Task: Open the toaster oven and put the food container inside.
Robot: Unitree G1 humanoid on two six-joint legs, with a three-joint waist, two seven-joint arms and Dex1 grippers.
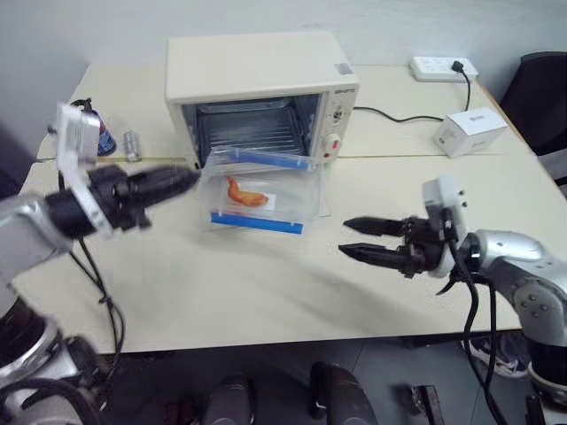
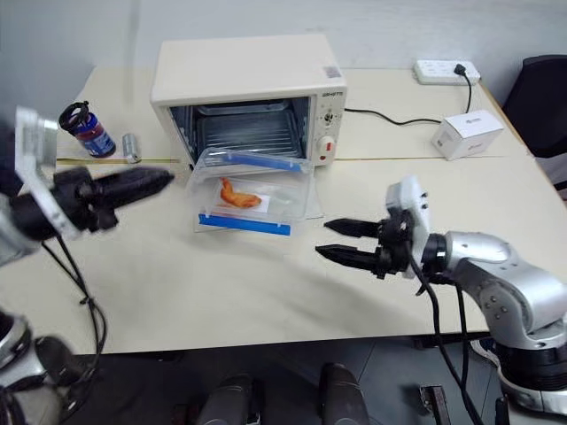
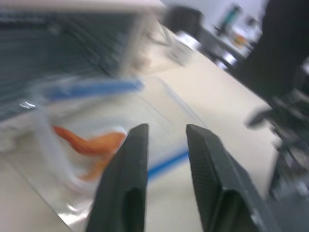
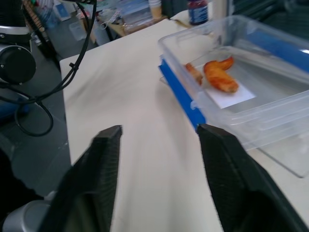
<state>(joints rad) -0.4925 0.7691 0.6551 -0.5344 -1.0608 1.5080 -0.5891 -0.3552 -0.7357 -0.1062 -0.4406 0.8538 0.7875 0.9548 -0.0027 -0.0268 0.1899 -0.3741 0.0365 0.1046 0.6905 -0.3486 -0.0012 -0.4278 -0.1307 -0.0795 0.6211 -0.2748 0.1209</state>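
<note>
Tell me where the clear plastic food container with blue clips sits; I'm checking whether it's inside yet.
Not inside: the clear plastic food container with blue clips rests on the lowered glass door, before the cream-white toaster oven, between both grippers.

Motion is smearing the left gripper [image 1: 182,180] beside the oven [image 1: 261,93], and the food box [image 2: 252,197] is hiding the oven's lowered door.

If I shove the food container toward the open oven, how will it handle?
The food container looks like thin clear plastic, so probably light and apt to slide easily. It holds only a small orange piece of food, which may shift. It appears to rest on the toaster oven door's glass, so it could skid or tilt.
</note>
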